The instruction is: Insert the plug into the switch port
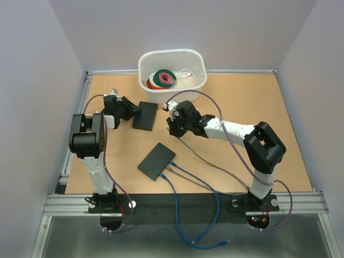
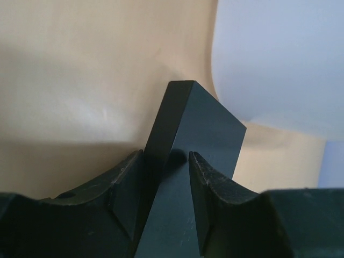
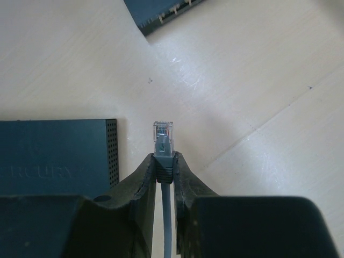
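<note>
Currently the left tool (image 2: 165,162) straddles the black switch's edge while the right tool (image 3: 164,161) pinches the plug (image 3: 163,135).

Faint embossed letters "RCURY" mark the switch (image 3: 54,156) top

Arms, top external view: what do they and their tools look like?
Both the left arm and the right arm have white links between bulky black joint housings. A thin purple cable loops along each. Small red lights glow at the right base. The left tool and right tool have matte black, curved fingers.
</note>
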Controlling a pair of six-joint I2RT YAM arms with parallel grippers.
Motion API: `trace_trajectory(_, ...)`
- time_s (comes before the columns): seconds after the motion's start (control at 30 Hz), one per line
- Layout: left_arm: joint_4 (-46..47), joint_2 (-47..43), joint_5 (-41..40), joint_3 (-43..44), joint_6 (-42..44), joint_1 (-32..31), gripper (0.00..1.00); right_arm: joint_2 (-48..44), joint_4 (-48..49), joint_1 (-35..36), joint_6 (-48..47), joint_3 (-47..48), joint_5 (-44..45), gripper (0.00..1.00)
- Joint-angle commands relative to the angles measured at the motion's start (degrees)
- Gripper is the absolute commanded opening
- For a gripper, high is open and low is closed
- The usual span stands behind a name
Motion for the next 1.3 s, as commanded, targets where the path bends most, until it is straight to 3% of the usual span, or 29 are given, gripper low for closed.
trace_trajectory(0.0, 2.8, -2.9, 3.4, -4.1, -1.5, -2.8, 0.5, 3.1, 2.1, -0.1, 0.6, 4.1, -0.9, 0.01)
trace_trajectory(0.7, 3.6, 3.9, 9.2, 5.4, 3.0, -5.8, 0.48, 20.8, -3.6, -3.2, -4.4, 21.2, 1.5, 0.0)
trace_trajectory(0.87, 3.5, 3.5, 9.2, 4.7, 4.1, -7.4, 0.48, 22.3, -6.3, -3.1, -3.9, 25.3, -1.4, 0.0)
trace_trajectory(1.27, 2.5, 3.7, 8.9, 4.8, 5.1, -9.7, 0.48, 22.4, -11.4, -0.9, -5.2, 25.0, -4.1, 0.01)
